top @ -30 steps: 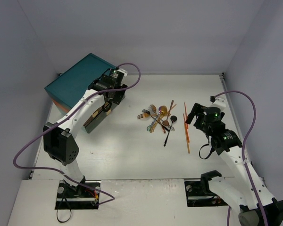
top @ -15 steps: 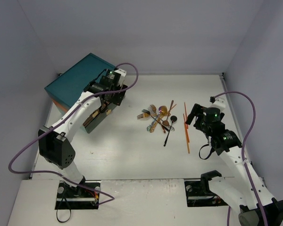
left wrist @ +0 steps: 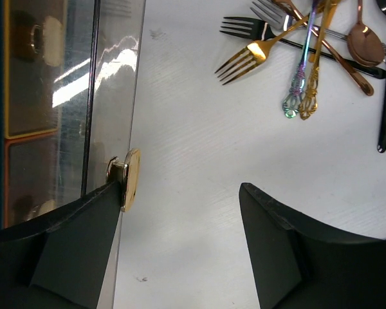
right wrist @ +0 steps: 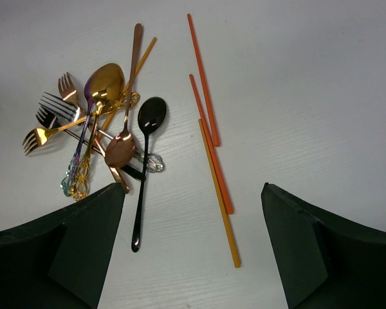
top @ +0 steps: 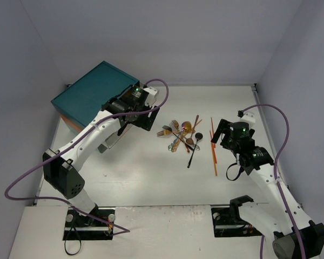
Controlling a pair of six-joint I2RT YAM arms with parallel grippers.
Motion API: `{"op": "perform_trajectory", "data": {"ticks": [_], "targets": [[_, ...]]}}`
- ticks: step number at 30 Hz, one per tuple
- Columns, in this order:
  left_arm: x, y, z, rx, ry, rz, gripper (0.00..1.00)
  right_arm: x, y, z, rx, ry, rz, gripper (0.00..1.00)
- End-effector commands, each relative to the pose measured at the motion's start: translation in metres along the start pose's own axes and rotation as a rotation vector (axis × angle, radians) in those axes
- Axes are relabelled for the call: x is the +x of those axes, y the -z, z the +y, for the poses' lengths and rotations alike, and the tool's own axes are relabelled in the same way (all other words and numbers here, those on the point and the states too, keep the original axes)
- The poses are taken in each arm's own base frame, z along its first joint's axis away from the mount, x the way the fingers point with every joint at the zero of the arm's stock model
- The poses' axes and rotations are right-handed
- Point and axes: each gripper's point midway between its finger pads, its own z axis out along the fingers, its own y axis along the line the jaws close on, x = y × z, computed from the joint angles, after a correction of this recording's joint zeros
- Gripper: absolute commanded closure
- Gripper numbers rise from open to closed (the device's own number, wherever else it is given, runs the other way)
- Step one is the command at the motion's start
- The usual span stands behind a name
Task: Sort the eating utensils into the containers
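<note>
The utensils lie in a pile (top: 181, 135) at the table's middle: forks, coppery, gold and black spoons. Orange chopsticks (top: 213, 151) lie to the right of the pile. The teal chest (top: 89, 91) stands at the back left with one drawer (top: 112, 141) pulled out. My left gripper (top: 144, 121) is open and empty between the drawer and the pile. In the left wrist view its left finger (left wrist: 64, 251) sits beside the drawer's gold knob (left wrist: 128, 179), and a gold fork (left wrist: 251, 55) lies ahead. My right gripper (top: 221, 132) is open and empty above the chopsticks (right wrist: 209, 138) and a black spoon (right wrist: 145, 170).
The drawer's front panel (left wrist: 112, 96) is shiny and reflective. Grey walls close the table at the back and both sides. Purple cables loop off both arms.
My left gripper has moved right, pulling the drawer out and toward the utensil pile. The right arm has barely shifted.
</note>
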Motion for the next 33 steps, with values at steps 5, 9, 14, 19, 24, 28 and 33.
{"op": "perform_trajectory", "data": {"ticks": [5, 9, 14, 19, 24, 28, 33], "targets": [[-0.026, 0.041, -0.062, 0.185, 0.038, -0.108, 0.29, -0.011, -0.004, 0.007, -0.016, -0.024, -0.024, 0.15], [-0.04, 0.058, -0.045, 0.094, 0.044, -0.174, 0.25, -0.009, -0.004, 0.009, -0.023, -0.025, -0.016, 0.15], [-0.062, 0.083, -0.029, 0.026, 0.039, -0.269, 0.22, -0.009, -0.004, 0.01, -0.028, -0.019, -0.011, 0.15], [-0.076, 0.098, -0.028, 0.033, 0.04, -0.322, 0.21, -0.01, -0.008, 0.012, -0.029, -0.008, 0.002, 0.15], [-0.079, 0.107, -0.028, 0.045, 0.04, -0.342, 0.21, -0.007, -0.016, 0.018, -0.032, 0.004, 0.038, 0.15], [-0.08, 0.12, -0.02, 0.018, 0.037, -0.374, 0.21, -0.003, -0.022, 0.02, -0.033, 0.018, 0.067, 0.17], [-0.078, 0.157, 0.008, -0.091, 0.033, -0.452, 0.21, 0.004, -0.032, 0.021, -0.018, 0.024, 0.106, 0.19]]}}
